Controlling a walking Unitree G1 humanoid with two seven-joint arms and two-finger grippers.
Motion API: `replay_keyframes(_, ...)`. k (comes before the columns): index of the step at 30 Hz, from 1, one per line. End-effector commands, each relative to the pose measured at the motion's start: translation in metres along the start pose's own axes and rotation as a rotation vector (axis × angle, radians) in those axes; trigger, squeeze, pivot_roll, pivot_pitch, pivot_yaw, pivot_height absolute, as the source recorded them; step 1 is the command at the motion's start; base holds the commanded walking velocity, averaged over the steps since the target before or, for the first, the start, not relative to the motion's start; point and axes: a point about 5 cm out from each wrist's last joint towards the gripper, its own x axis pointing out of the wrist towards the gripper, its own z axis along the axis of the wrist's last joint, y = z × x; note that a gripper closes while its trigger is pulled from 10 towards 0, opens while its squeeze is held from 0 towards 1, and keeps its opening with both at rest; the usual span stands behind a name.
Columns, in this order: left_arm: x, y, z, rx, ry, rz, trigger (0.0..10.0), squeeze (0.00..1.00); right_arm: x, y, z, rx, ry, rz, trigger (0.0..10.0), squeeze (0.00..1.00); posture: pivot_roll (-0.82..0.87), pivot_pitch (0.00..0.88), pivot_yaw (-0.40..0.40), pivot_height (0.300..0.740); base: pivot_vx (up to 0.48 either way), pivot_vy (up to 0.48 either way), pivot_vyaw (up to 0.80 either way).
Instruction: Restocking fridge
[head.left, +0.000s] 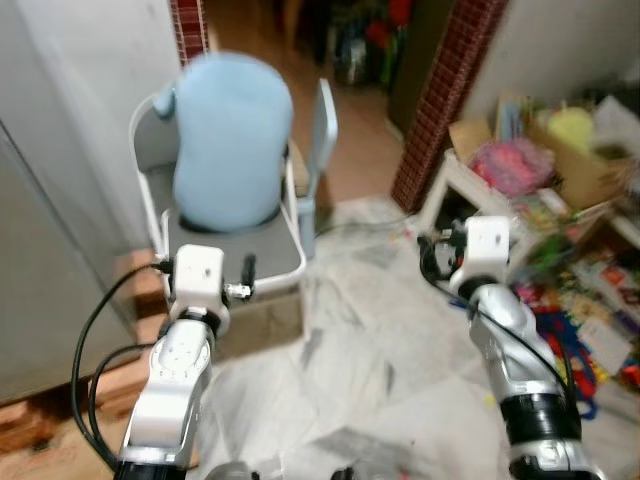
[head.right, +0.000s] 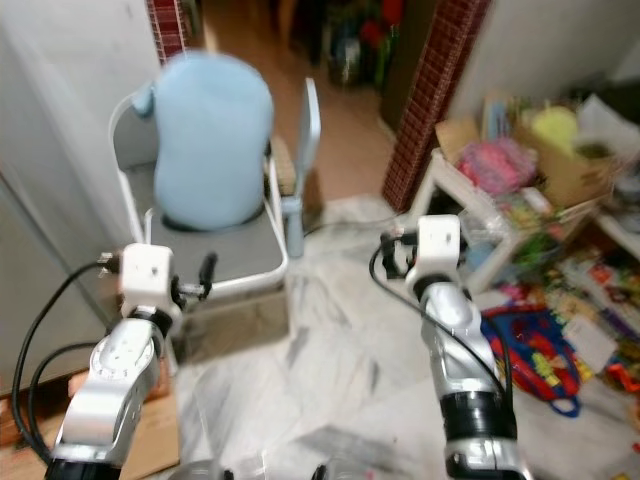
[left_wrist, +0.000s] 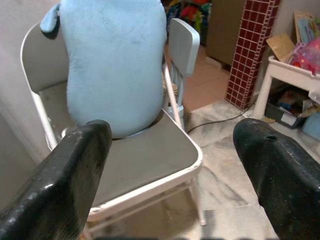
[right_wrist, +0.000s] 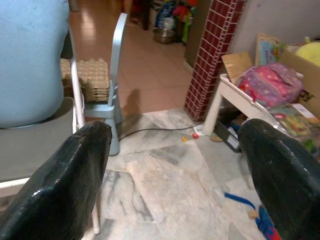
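Both silver arms are raised over a marbled floor. My left gripper (left_wrist: 172, 129) is open with nothing between its fingers, and it points at a grey folding chair (head.left: 250, 255) that holds a big light-blue cushion (head.left: 230, 140). My right gripper (right_wrist: 174, 129) is open and empty too, aimed at the floor right of the chair. A stack of cardboard egg trays (right_wrist: 90, 77) rests on a second grey chair (head.left: 322, 120) just behind the first. A tall pale grey panel (head.left: 40, 250), perhaps the fridge, stands at the left.
A red-tiled pillar (head.left: 440, 100) rises behind the chairs, with a hallway beyond. At the right are a small white table (head.left: 455, 175), a cardboard box (head.left: 590, 170) and several toys and books on the floor (head.left: 590, 320). A thin cable (right_wrist: 150, 131) lies on the tiles.
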Motion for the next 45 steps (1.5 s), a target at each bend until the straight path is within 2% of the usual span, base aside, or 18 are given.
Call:
replay_keyframes(1,0.0,0.006,-0.002,0.043,0.011,0.019,10.0,0.0,0.003,0.006,0.008,0.001,-0.026,0.014,10.0,0.0,0.07,0.0,-0.061,0.74,-0.42,0.0,0.0)
replay_keyframes(5,0.0,0.005,0.001,0.093,-0.009,0.022,10.0,0.0,0.005,0.007,0.009,-0.001,-0.029,0.016,10.0,0.0,0.07,0.0,-0.061,0.74,-0.422,0.0,0.0)
replay_keyframes(12,-0.001,-0.002,0.003,0.123,-0.031,-0.01,10.0,0.0,0.006,0.009,0.009,0.0,-0.024,0.017,10.0,0.0,0.07,0.0,-0.06,0.74,-0.419,0.172,-0.09)
replay_keyframes(21,-0.001,-0.007,0.003,0.078,-0.028,-0.051,10.0,0.0,0.008,0.012,0.009,0.004,-0.024,0.022,10.0,0.0,0.07,0.0,-0.059,0.74,-0.421,0.027,-0.79)
replay_keyframes(29,0.0,-0.006,0.004,0.022,-0.038,-0.054,10.0,0.0,0.009,0.013,0.01,0.004,-0.027,0.022,10.0,0.0,0.06,0.0,-0.059,0.74,-0.367,0.306,-0.8)
replay_keyframes(30,0.001,-0.006,0.005,-0.005,-0.039,-0.055,10.0,0.0,0.009,0.013,0.01,0.004,-0.027,0.021,10.0,0.0,0.06,0.0,-0.059,0.74,0.0,0.442,-0.8)
replay_keyframes(45,0.004,-0.005,0.004,-0.045,-0.046,-0.076,10.0,0.0,0.007,0.011,0.009,0.01,-0.029,0.01,10.0,0.0,0.04,0.0,-0.047,0.74,0.0,0.477,-0.79)
